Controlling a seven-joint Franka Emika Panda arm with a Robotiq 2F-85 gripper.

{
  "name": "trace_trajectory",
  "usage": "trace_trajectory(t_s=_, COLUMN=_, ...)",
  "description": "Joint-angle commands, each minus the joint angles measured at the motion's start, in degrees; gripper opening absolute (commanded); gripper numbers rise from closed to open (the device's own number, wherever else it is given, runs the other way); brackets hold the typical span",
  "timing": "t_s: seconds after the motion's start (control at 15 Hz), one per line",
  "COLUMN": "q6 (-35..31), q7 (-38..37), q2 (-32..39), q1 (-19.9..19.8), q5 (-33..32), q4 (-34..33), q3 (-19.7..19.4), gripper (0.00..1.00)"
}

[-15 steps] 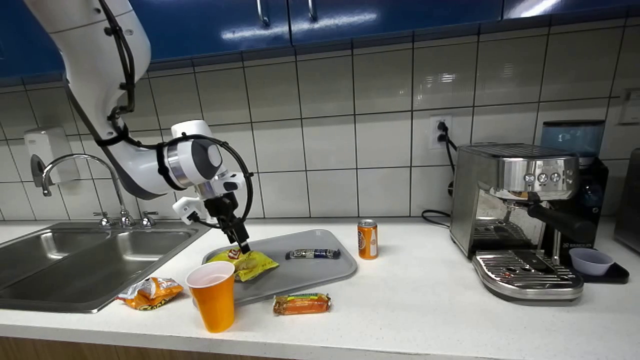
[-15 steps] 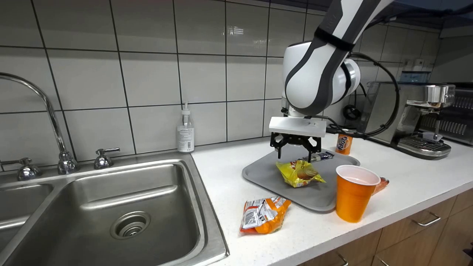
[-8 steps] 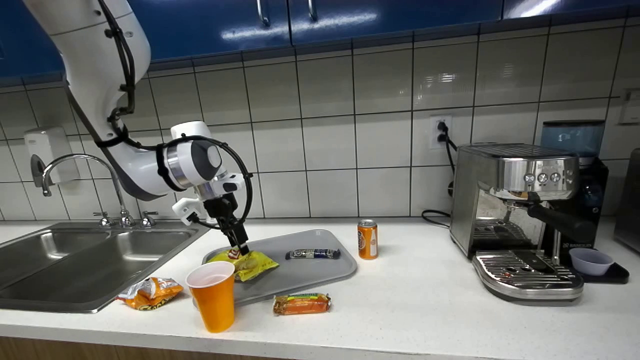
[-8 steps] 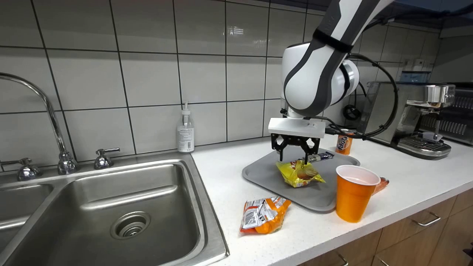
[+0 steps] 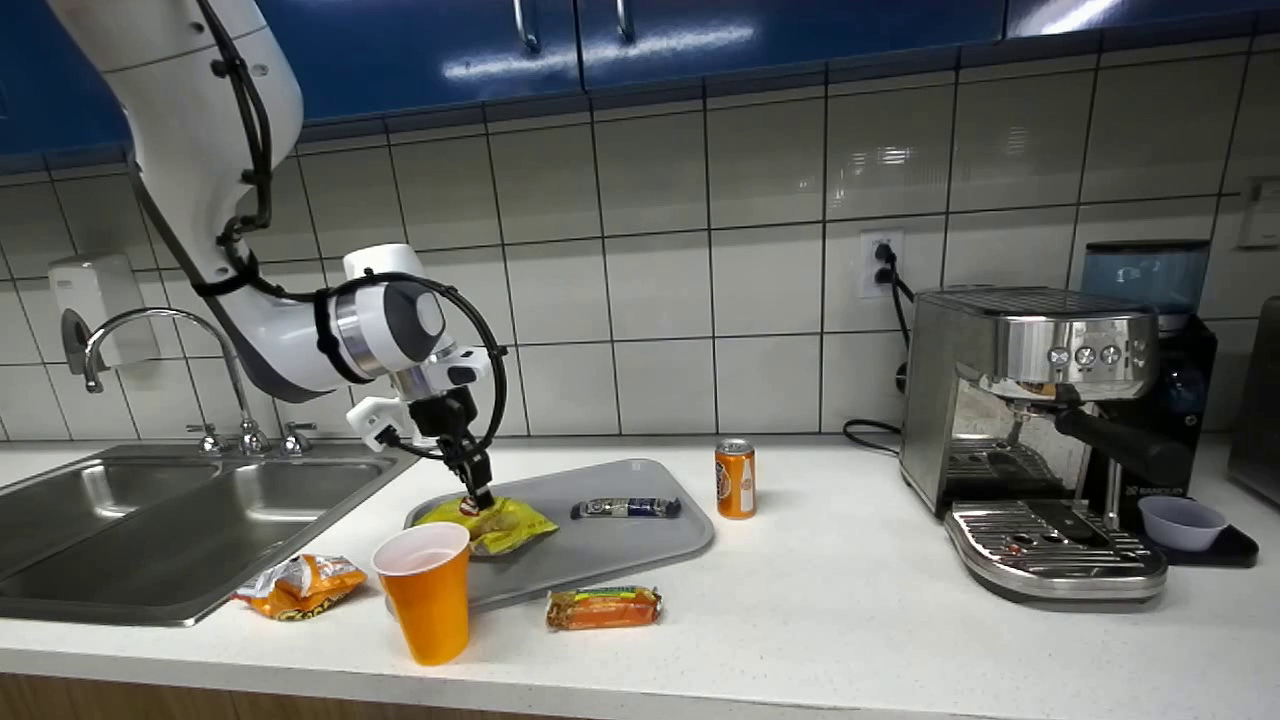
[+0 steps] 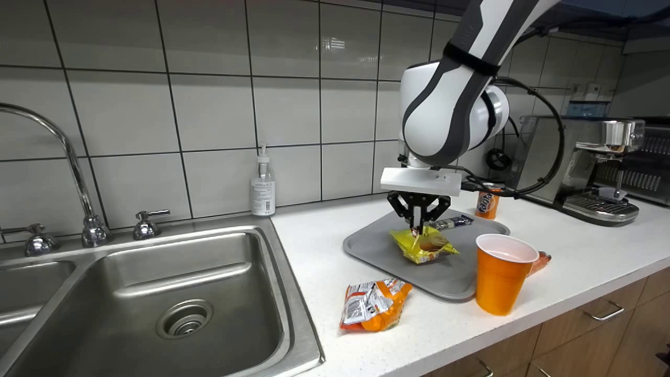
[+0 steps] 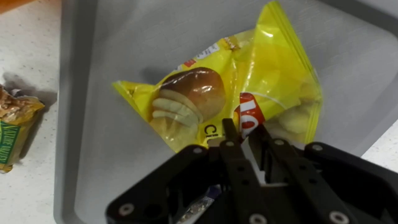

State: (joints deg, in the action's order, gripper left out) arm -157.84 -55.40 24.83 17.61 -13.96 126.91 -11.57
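Note:
A crumpled yellow snack bag (image 7: 192, 96) with a red label lies on the grey tray (image 7: 115, 180). My gripper (image 7: 244, 129) points down at it, its two black fingers drawn close together with a fold of the bag by the red label pinched between their tips. Both exterior views show the bag (image 5: 515, 525) on the tray (image 6: 377, 251) under the gripper (image 6: 417, 229). Behind it on the tray lies a dark blue wrapped bar (image 5: 626, 508), mostly covered by the fingers in the wrist view.
An orange cup (image 5: 430, 605) stands at the tray's front corner, beside an orange-wrapped bar (image 5: 603, 608). An orange snack bag (image 6: 375, 306) lies between tray and sink (image 6: 209, 272). Farther off are an orange can (image 5: 735, 480) and a coffee machine (image 5: 1030, 350).
The gripper's fingers have swung from wide apart to nearly together on the yellow bag, after dipping slightly. The bag's top has been squeezed and shifted a little; the surroundings are still.

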Motion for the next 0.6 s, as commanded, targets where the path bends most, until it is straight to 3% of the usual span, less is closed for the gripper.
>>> trace_trajectory(t_s=0.0, q6=0.26, q7=-1.62, q2=0.26, q1=0.7, q5=-0.61, q4=-0.86, q3=-0.86, gripper=0.0)
trace_trajectory(t_s=0.53, q6=0.93, q7=-0.97, q2=-1.58, q1=0.28, q5=-0.38, q4=0.21, q3=-1.04, gripper=0.0)
